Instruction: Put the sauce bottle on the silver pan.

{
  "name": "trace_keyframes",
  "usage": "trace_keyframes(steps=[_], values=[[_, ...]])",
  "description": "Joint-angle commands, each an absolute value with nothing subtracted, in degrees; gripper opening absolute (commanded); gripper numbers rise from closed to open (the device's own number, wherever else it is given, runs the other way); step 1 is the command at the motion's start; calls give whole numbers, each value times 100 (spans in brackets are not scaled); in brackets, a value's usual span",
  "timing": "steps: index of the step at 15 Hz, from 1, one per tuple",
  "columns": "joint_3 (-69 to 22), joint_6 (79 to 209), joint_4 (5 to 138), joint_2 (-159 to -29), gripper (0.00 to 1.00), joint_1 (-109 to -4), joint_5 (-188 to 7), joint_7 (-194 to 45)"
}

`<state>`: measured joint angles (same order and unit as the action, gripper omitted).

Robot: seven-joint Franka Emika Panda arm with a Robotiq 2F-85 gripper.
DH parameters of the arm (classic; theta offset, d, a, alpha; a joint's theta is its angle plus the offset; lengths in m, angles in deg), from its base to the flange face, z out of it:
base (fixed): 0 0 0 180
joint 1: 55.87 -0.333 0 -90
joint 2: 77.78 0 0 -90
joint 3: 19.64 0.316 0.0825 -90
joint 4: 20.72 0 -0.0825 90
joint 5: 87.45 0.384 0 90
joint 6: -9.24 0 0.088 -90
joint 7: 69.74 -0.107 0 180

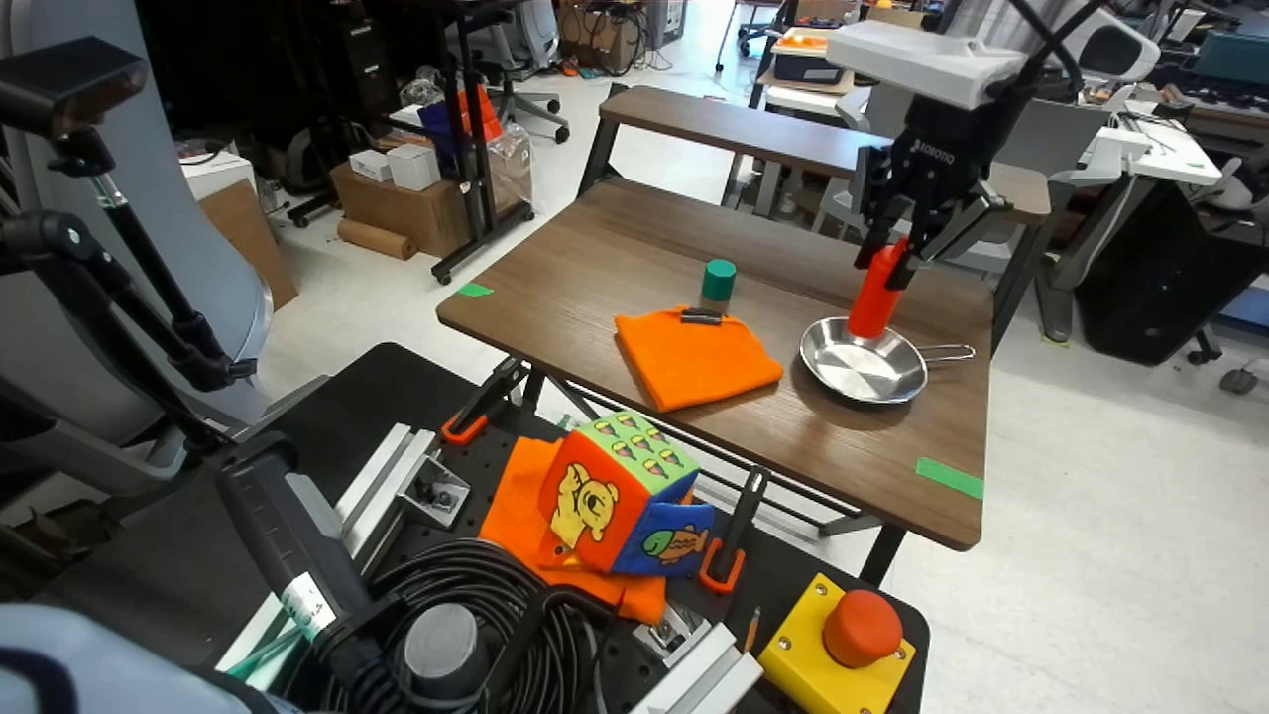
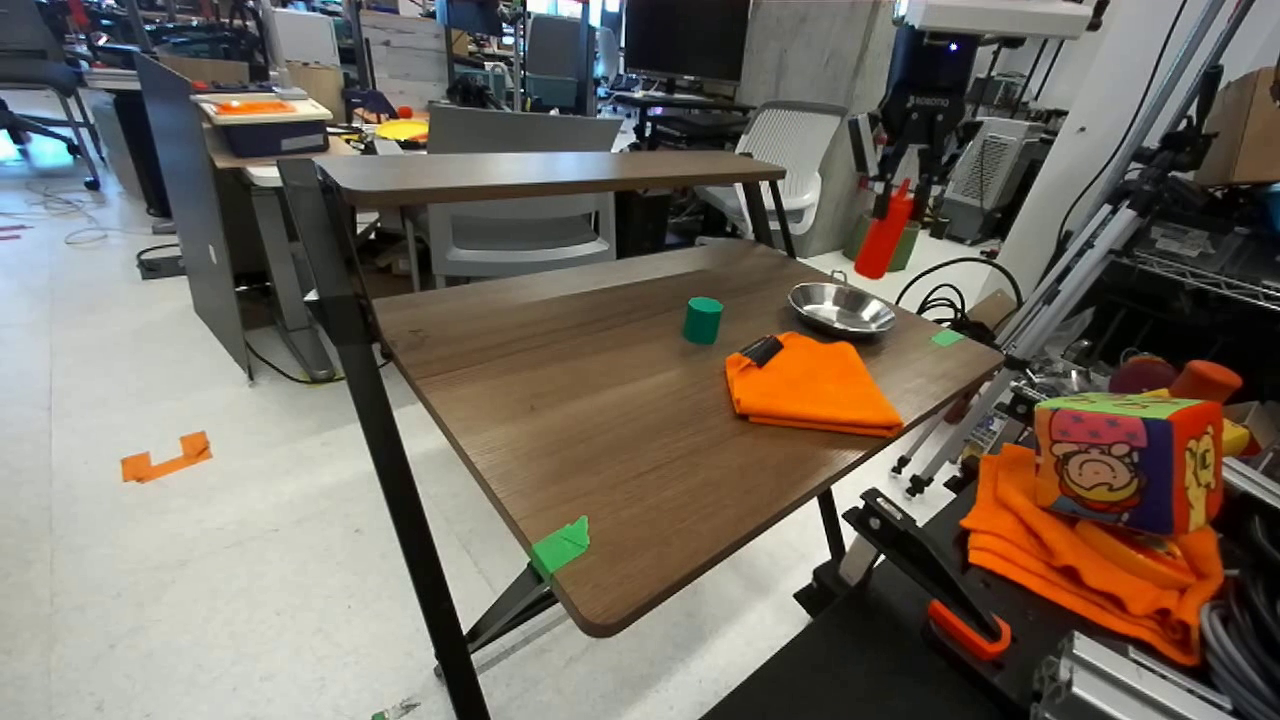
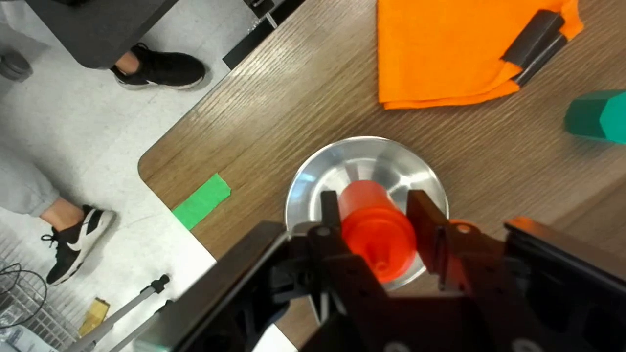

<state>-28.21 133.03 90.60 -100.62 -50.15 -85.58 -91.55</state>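
While the gripper pinches the red-orange sauce bottle near its top, its slightly tilted long axis runs down from that grip toward the silver pan, beneath and apart.

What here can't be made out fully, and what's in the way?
Sauce bottle: underside hidden by its own body, wrist view.
Silver pan: handle mostly hidden by the gripper, part of its inside by the bottle, wrist view.
Green cylinder: cut off by the right edge, wrist view.
Orange cloth: cut off by the top edge, wrist view.
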Motion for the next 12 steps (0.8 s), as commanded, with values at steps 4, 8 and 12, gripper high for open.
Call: trace_keyframes(steps=[4,8,12], values=[[-2913,13341,8701,-10709,14,-4939,-8349,-9217],[-2899,13290,8373,-11032,14,-4941,-8311,-9224],[-2887,13206,7949,-11312,14,-4934,-8212,-9239]])
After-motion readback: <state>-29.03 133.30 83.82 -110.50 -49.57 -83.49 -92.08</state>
